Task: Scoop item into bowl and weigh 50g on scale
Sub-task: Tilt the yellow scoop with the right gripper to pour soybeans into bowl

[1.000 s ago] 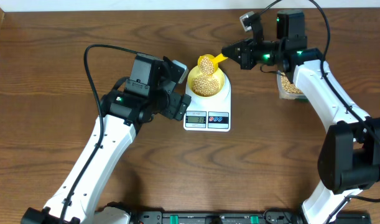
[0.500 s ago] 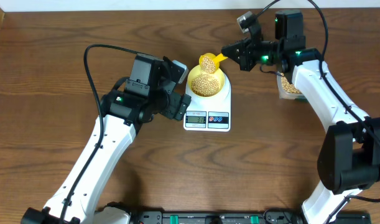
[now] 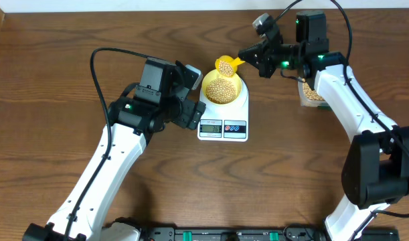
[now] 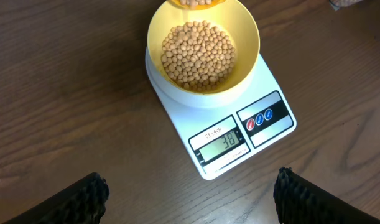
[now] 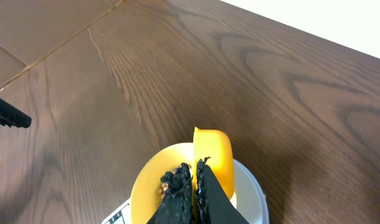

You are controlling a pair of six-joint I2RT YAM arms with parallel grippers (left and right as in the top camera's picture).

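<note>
I have one tub (image 3: pixel 312 94) of beans at the back right of the counter (image 3: pixel 57 80). My right arm crosses over it and hides most of it. Nothing stands between the two arms except the scale (image 4: pixel 278 84), which sits in the middle of the counter with the bowl (image 4: pixel 249 37) on its platform.

The right gripper (image 5: pixel 194 177) is pressed together on the handle of the yellow scoop (image 3: pixel 225 65). It holds the scoop tilted over the bowl's far rim with beans in it. The left gripper (image 4: pixel 193 200) is spread wide and grips nothing, hovering just on the near-left side of the scale.

The left wrist view best lets me read the display (image 4: pixel 226 142), which shows 38. It also shows the item (image 4: pixel 198 55) piled in the bowl and the scale's three round buttons (image 4: pixel 261 117). The right wrist view shows the scoop's back and a slice of bowl past my own fingers. The overhead view alone shows more than a corner of the tub.

By my count there is one bowl, one scale, one scoop and one tub. The beans are too many to count.
</note>
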